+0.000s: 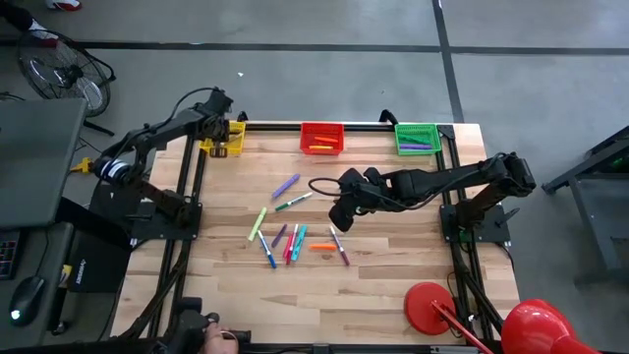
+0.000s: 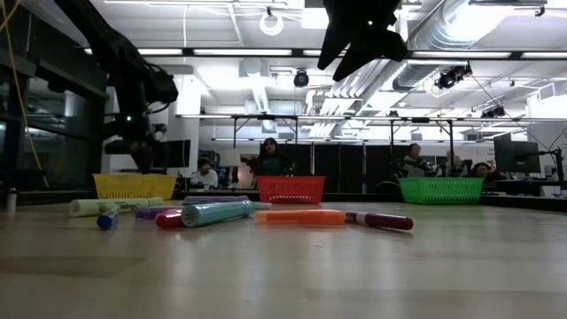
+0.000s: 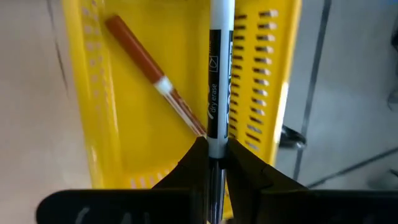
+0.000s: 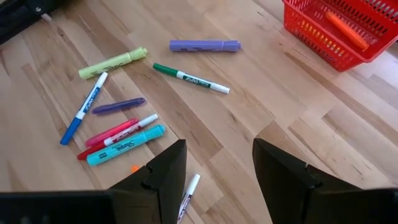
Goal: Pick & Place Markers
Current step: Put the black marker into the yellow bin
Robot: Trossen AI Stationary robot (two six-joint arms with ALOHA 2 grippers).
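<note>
Several markers lie scattered flat on the wooden table's middle, among them a purple one (image 4: 205,45), a green one (image 4: 189,78), a teal one (image 4: 126,145) and an orange one (image 1: 322,247). My left gripper (image 1: 224,138) hangs over the yellow basket (image 3: 130,130) at the far left, shut on a black-and-white dry-erase marker (image 3: 214,87). An orange-brown marker (image 3: 146,62) lies on that basket's floor. My right gripper (image 4: 217,168) hovers open above the scattered markers, nothing between its fingers. My left gripper pinches the black-and-white marker between its two fingers at the barrel (image 3: 215,142), with the marker running along the fingers and sticking out past their tips. The fingers slant down from above. The marker is lifted clear, its free end pointing into the yellow basket.
A red basket (image 1: 321,138) with orange markers stands at the far middle and a green basket (image 1: 417,138) holding a purple marker at the far right. A round red base (image 1: 430,303) sits at the near right corner. People sit in the room beyond the table.
</note>
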